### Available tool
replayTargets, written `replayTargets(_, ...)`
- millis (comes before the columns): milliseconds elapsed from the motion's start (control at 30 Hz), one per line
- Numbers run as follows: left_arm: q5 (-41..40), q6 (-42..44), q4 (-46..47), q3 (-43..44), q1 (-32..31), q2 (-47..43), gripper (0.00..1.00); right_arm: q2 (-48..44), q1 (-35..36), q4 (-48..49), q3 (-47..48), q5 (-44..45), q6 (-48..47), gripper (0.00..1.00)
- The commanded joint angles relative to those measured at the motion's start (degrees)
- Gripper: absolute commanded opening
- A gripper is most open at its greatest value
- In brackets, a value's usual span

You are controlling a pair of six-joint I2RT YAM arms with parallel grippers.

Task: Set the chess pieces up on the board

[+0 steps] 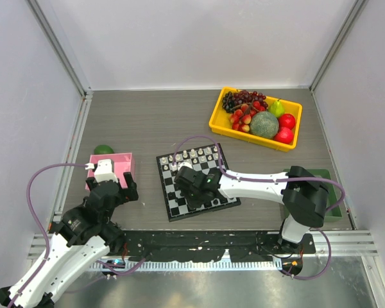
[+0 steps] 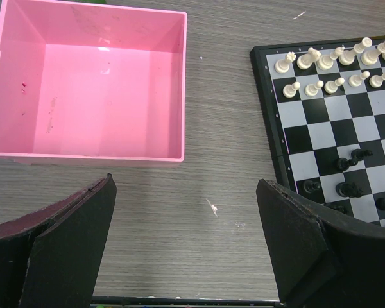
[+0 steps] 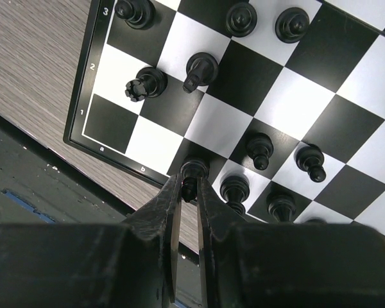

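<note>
The board (image 1: 169,212) lies at the table's middle, its checks also filling the right wrist view (image 3: 224,122). White chess pieces (image 1: 192,156) stand in two rows on its far side, seen again in the left wrist view (image 2: 321,61). Several black pieces (image 3: 202,67) stand on the near rows. My right gripper (image 3: 189,187) is shut on a black piece (image 3: 194,171) standing on a dark square in the board's nearest row, by the edge. My left gripper (image 2: 185,181) hangs open at the pink tray's near edge, holding nothing.
An empty pink tray (image 2: 90,154) sits left of the board, with a green object (image 1: 103,149) behind it. A yellow bin (image 1: 215,119) of fruit stands at the back right. A dark green block (image 1: 326,177) lies at the right edge.
</note>
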Motion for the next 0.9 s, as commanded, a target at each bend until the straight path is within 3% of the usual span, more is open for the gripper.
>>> replayTargets(0,-0.8,0.4,2.2,0.0,-0.1,-0.4,0.99,1.0,0.5,1.2,1.9,-0.1,0.1,0.2)
replayTargets(567,-0.8,0.4,2.3,0.1,-0.2,-0.3,0.99,-3.3,0.6,-1.8,5.5,0.6,-1.2,0.35)
replayTargets(867,-0.8,0.4,2.3,0.1,-0.1,-0.3,0.99,-4.6,-0.3,-5.6,10.1,7.6,-2.8,0.41)
